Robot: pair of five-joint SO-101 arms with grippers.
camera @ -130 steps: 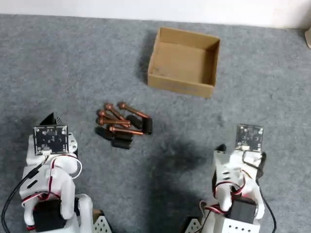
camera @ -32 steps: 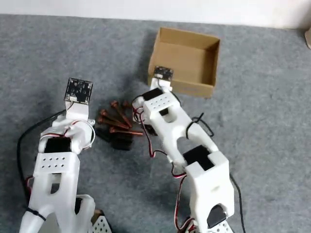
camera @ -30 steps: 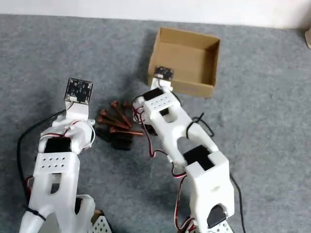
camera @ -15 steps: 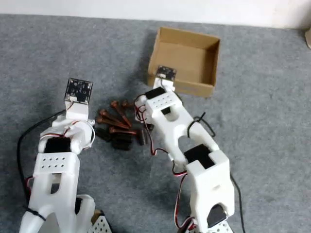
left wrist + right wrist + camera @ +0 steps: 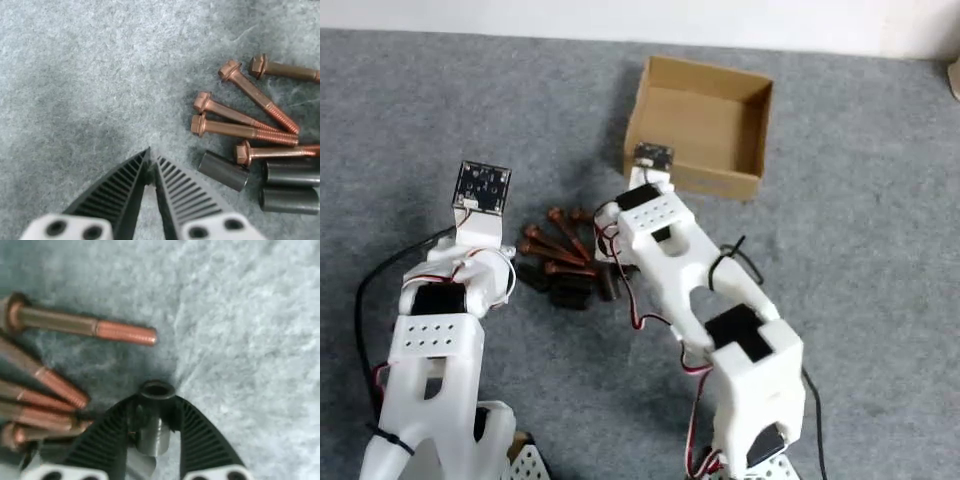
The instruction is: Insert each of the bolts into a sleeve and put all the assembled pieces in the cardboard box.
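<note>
Working on grey carpet (image 5: 840, 250). Nearest, holding the left gripper (image 5: 150, 156) pressed shut on nothing, hanging over bare carpet just beside the bolts (image 5: 240, 131). Next, squeezing one dark sleeve (image 5: 153, 432) between the jaws of the right gripper (image 5: 156, 404), open end pointing away, down by the bolt tips. Leaving five copper bolts lying loose in a fan, with other sleeves (image 5: 223, 171) right beside them. Farther off, seeing the box (image 5: 692, 180) sitting with nothing inside yet. Probably picking up the first sleeve now. Doing it well: holding tight and lifting straight up, not bumping the bolt tip lying near. Then turning the open end toward the other gripper, for sliding a bolt in easily. Opening the left gripper wide before going for a bolt, and grabbing near the head.
</note>
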